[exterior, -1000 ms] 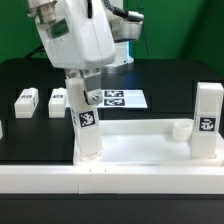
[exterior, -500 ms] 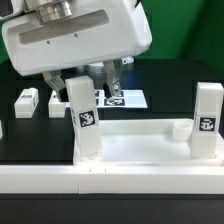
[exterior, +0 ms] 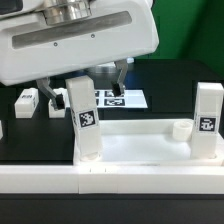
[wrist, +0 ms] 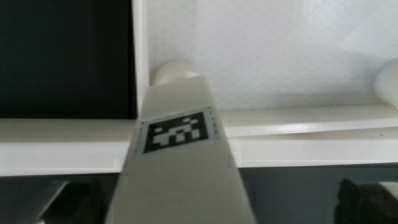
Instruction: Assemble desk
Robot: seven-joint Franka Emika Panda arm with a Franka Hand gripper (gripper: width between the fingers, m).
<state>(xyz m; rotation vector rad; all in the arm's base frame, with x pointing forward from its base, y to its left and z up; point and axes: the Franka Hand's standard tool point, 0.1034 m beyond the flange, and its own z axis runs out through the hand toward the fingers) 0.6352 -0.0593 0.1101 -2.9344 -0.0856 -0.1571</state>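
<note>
The desk tabletop (exterior: 140, 143) lies flat on the black counter (exterior: 170, 80), filling the exterior view from left of centre to the right edge. One leg (exterior: 86, 125) stands upright at its 9 o'clock corner and a second leg (exterior: 207, 115) at its 3 o'clock corner. The wrist view looks straight down the first leg (wrist: 178, 150), its square marker facing the camera, with the tabletop (wrist: 267, 50) spreading out behind it. The hand (exterior: 83, 92) hangs over this leg, released. Its fingers (exterior: 121, 75) are spread wide to either side of the leg's top, and neither appears to touch it. Whether the leg is fully seated in its corner cannot be told from here. At about 10 o'clock from the standing leg, a loose leg (exterior: 27, 100) lies on the counter with another loose leg (exterior: 58, 104) just beside it. The marker board (exterior: 122, 98) is at about 1 o'clock, and the long white rail (exterior: 120, 180) runs along at 6 o'clock. The main risk, as I judge it, is an off-centre descent. A fingertip landing on the leg's top instead of passing beside it could tip the leg or lever it out of its corner. An uneven squeeze could also drag the whole tabletop across the counter and disturb the leg at 3 o'clock. The finger on the 10 o'clock side only overlaps the nearer loose leg in the exterior view and is well above it.
</note>
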